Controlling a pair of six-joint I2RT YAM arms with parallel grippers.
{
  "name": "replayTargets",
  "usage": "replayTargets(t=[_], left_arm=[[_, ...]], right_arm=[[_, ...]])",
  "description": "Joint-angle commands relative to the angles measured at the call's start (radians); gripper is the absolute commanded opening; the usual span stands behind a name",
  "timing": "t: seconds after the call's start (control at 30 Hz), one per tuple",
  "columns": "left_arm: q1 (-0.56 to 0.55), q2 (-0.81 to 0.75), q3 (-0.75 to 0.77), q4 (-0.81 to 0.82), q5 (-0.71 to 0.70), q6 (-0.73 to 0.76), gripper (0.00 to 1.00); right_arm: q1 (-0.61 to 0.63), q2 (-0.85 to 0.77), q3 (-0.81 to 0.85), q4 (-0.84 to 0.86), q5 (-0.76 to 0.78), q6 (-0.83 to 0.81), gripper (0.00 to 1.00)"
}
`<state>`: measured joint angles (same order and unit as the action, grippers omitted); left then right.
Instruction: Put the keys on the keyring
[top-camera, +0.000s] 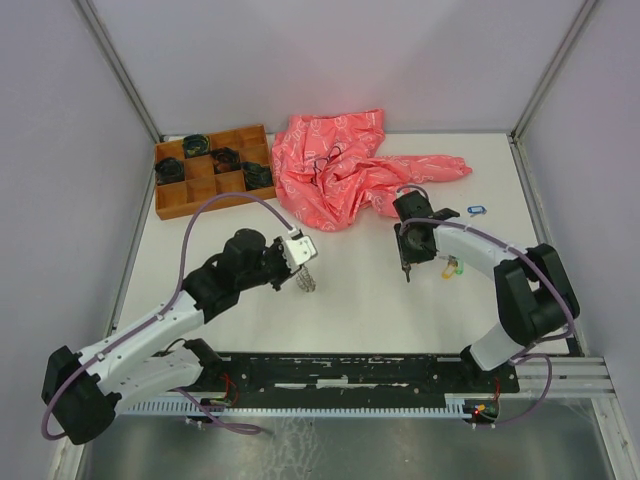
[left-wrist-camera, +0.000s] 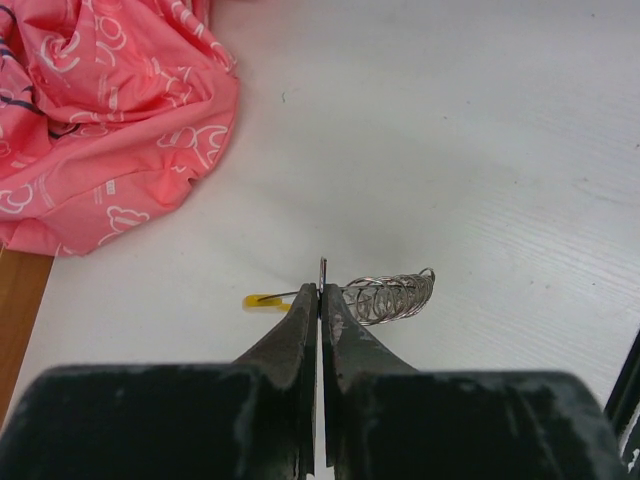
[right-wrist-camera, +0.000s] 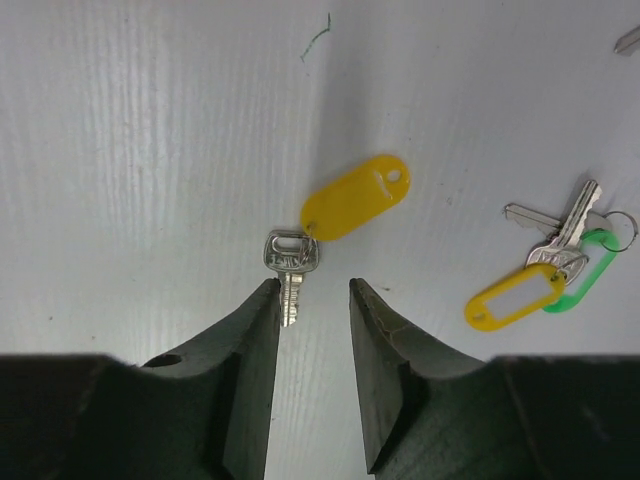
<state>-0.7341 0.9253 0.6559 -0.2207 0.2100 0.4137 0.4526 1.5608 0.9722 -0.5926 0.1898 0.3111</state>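
My left gripper (top-camera: 303, 262) is shut on the keyring (top-camera: 308, 282), a silvery wire coil, and holds it over the table's middle. In the left wrist view the jaws (left-wrist-camera: 320, 292) pinch the wire, with the coil (left-wrist-camera: 395, 297) to the right and the yellow segment (left-wrist-camera: 262, 301) to the left. My right gripper (right-wrist-camera: 313, 290) is open, low over a silver key (right-wrist-camera: 290, 262) with a solid yellow tag (right-wrist-camera: 355, 197). The key's blade lies by the left fingertip (right-wrist-camera: 262, 305). More keys with a yellow-framed tag (right-wrist-camera: 515, 297) and a green tag (right-wrist-camera: 585, 272) lie to the right, and they also show in the top view (top-camera: 452, 268).
A key with a blue tag (top-camera: 476, 210) lies at the far right. A crumpled pink cloth (top-camera: 340, 170) lies at the back centre, also in the left wrist view (left-wrist-camera: 100, 120). A wooden compartment tray (top-camera: 170, 205) with dark coiled bundles stands at the back left.
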Motion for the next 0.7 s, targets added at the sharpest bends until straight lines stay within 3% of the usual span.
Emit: replayTargets(t=[0.0, 0.23, 0.67], left_arm=[[0.019, 0.0, 0.059, 0.006, -0.057, -0.032, 0.03], [0.026, -0.005, 0.055, 0.003, -0.075, -0.026, 0.03], [0.036, 0.014, 0.059, -0.002, -0.052, -0.024, 0.03]], right_arm=[[-0.028, 0.053, 0.058, -0.009, -0.015, 0.034, 0.4], [-0.048, 0.102, 0.091, -0.015, -0.039, 0.034, 0.28], [-0.053, 0.144, 0.103, -0.009, -0.059, 0.041, 0.22]])
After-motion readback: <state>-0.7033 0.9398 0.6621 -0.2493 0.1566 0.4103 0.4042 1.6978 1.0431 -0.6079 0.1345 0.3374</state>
